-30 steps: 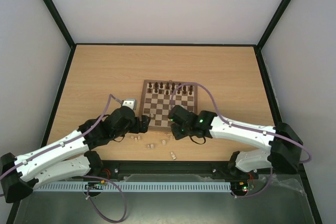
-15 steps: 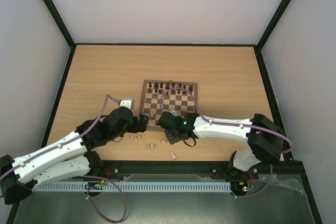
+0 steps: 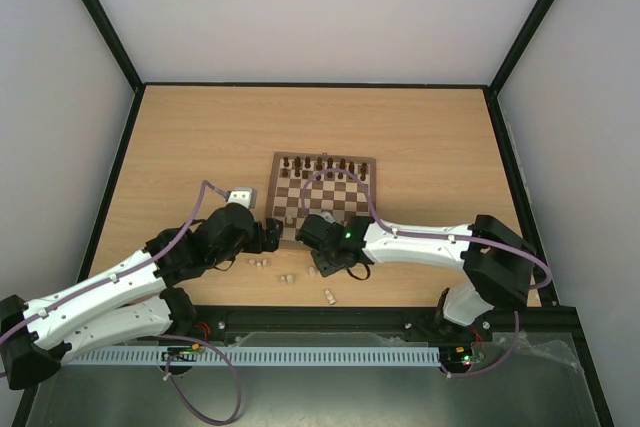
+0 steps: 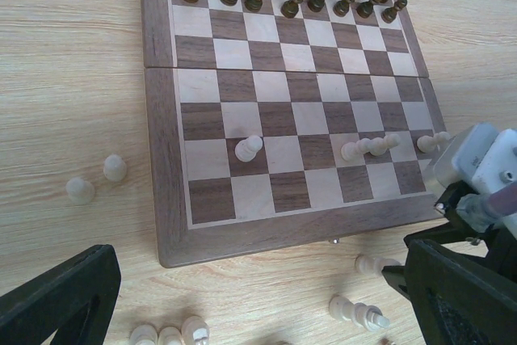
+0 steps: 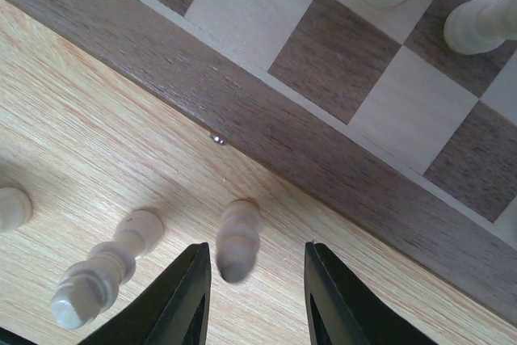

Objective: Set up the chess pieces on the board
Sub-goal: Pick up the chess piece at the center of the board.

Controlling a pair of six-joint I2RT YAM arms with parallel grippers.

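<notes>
matt grained wood board [image 4: 159, 159]; smooth turned-wood chess pieces [image 4: 249, 148].

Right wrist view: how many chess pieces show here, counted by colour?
Pale pieces: 5 (2 on the board, 3 on the table)
Dark pieces: 0
Total: 5

We see bright, even light from overhead, and the surface [image 3: 200, 137] around the board [image 3: 300, 197] looks matte. Pieces [image 4: 249, 148] on the board cast short, soft shadows. Beside the board's near edge, the pale piece [image 5: 237, 240] between the right jaws is blurred at its tip; the left jaws read nearly black.
</notes>
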